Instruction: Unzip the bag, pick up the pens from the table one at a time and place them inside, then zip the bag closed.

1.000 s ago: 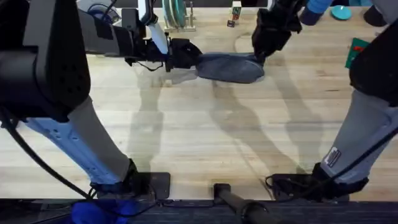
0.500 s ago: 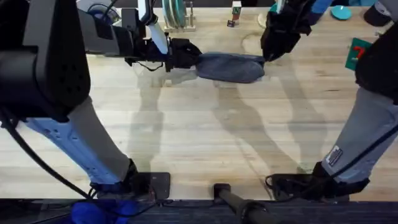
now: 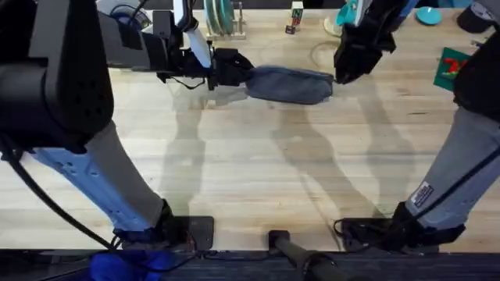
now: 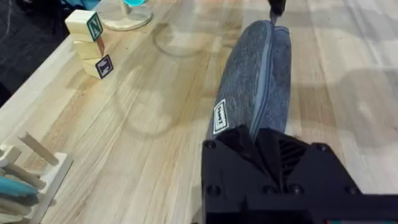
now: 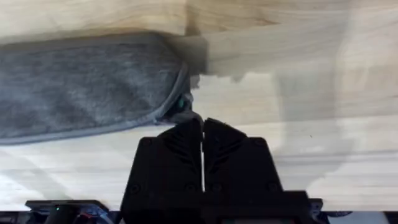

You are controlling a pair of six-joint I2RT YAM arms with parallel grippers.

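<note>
Grey-blue fabric marks the bag (image 3: 287, 83), which is laid lengthwise on the far part of the desk (image 3: 258, 172), held between the two arms. Its left end is clamped by the left jaws (image 3: 234, 70); in the left wrist view the pouch (image 4: 255, 93) is seen running straight out from between those closed black fingers, the zipper seam along its top. At the opposite end, the right jaws (image 3: 344, 74) are pressed together on what is judged to be the small zipper pull (image 5: 184, 114), which is seen just at the fingertips beside the rounded end of the bag (image 5: 87, 84). The zipper appears to be closed along its length.

The main risk is judged to be a lost pull: the tab is small, is held only at the very tips, and could be slipped free if it is drawn at an angle to the seam. If the left grip is loosened, the whole pouch could be dragged along the desk instead of the slider being moved. Fabric could also be caught in the teeth.
</note>
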